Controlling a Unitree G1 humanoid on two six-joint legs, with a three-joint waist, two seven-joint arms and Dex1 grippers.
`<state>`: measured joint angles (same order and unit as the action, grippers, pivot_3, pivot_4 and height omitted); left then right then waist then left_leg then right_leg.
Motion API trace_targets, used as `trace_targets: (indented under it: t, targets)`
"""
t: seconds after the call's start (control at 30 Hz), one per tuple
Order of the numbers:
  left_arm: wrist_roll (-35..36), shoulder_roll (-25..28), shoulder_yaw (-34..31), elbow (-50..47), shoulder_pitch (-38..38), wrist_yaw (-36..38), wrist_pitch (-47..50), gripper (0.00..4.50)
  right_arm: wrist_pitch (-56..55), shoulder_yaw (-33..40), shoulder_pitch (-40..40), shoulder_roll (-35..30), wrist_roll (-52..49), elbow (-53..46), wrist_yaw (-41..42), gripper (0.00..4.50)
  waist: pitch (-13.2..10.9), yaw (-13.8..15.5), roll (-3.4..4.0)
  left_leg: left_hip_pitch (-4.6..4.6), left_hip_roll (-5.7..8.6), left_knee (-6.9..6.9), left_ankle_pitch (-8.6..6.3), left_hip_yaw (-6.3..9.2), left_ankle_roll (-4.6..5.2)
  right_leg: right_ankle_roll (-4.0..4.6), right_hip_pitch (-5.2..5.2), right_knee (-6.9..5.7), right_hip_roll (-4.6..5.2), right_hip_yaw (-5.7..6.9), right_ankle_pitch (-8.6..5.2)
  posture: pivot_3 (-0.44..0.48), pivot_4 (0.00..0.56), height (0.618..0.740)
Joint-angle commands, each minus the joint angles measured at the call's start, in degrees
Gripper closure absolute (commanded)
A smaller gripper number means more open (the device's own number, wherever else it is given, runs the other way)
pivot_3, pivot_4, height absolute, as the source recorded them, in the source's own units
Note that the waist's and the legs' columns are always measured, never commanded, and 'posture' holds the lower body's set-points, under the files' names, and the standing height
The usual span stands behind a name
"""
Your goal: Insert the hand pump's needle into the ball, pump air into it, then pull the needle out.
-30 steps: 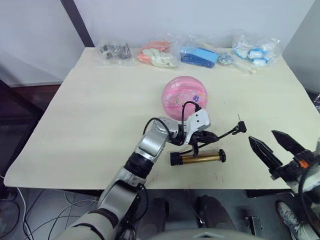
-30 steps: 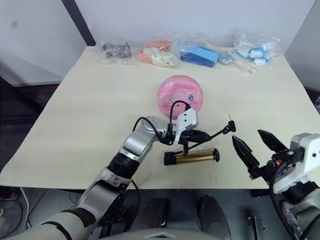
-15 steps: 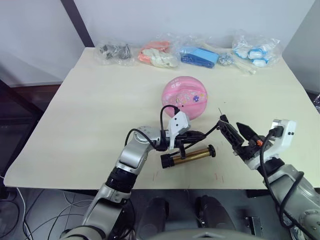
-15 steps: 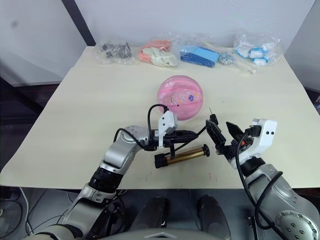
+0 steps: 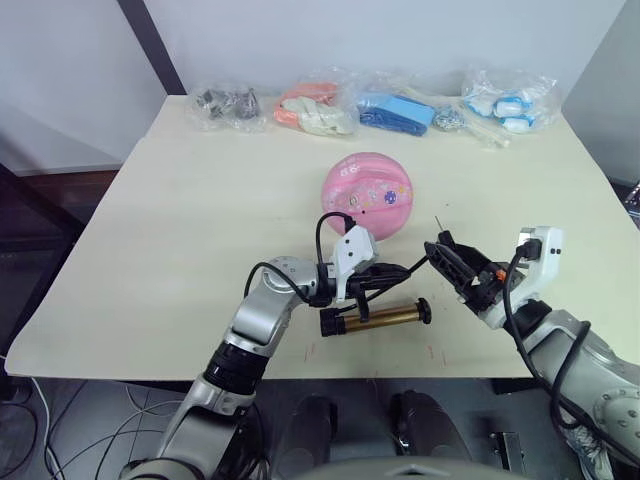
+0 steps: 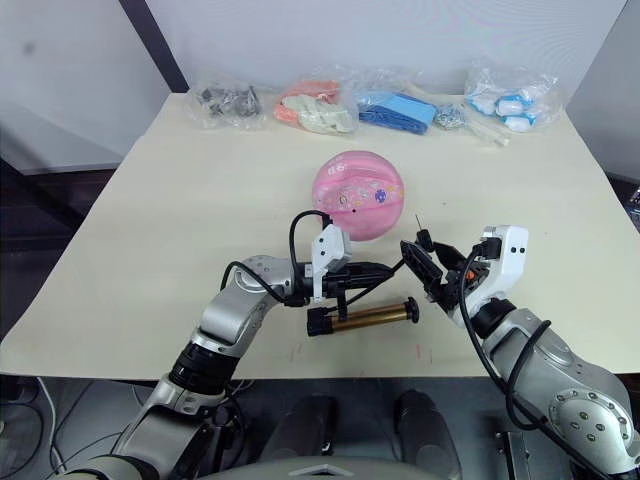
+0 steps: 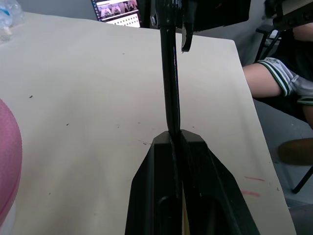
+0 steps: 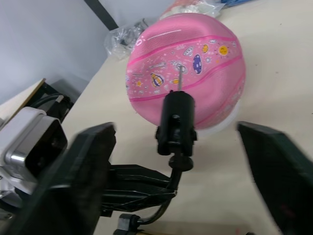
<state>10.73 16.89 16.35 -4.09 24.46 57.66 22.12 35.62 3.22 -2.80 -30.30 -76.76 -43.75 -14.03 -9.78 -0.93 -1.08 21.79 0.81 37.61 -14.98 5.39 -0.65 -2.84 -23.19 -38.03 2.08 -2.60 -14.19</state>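
A pale wooden table [image 5: 180, 230] stands against a light wall, with a dark diagonal post behind its far left corner and dark floor on the left. Along the far edge lie four clear bags [image 5: 228, 104]: small dark parts, orange and cream pieces, blue items, and white-and-blue items at 1 o'clock. Faint red marks show on the near edge.

The ball [image 5: 367, 194] rests just past table centre, prints facing the camera. At 6 o'clock from it lies the pump [image 5: 375, 317], barrel flat on the table and crosswise; its handle end is clear of the left gripper.

The left gripper [image 5: 385, 272], reaching in from 7 o'clock, has its fingers clamped together on the hose [image 7: 169, 83]; the left wrist view shows the hose squeezed between the two pads and running away toward the right arm. The hose rises toward 2 o'clock to the black fitting, where the needle [image 8: 180, 77] points up and toward the ball, apart from it.

The right gripper [image 5: 458, 268], entering from 4 o'clock, has its fingers spread wide on either side of the fitting, not touching it. The valve hole cannot be made out with certainty. A person's leg shows beyond the table edge in the left wrist view.
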Motion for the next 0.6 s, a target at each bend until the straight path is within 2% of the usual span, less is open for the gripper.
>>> trace_targets:
  t: [0.03, 0.6]
  targets:
    - [1.57, 0.18, 0.17, -3.44, -0.22, -0.33, -0.27, 4.5, -0.02, 1.31, 0.95, -0.42, -1.53, -0.95, 0.27, 1.55, 0.0, -0.03, 0.0, 0.0, 0.0, 0.0, 0.0, 0.0, 0.0, 0.0, 0.0, 0.0, 0.0, 0.0, 0.0, 0.0, 0.15, 0.74]
    - [2.04, 0.71, 0.5, -3.71, -0.1, -0.79, -0.37, 4.5, -0.43, 1.77, 2.62, 0.24, -2.35, 0.19, 0.07, 1.55, 0.0, -0.02, 0.0, 0.0, 0.0, 0.0, 0.0, 0.0, 0.0, 0.0, 0.0, 0.01, 0.0, 0.01, 0.0, 0.0, 0.15, 0.74]
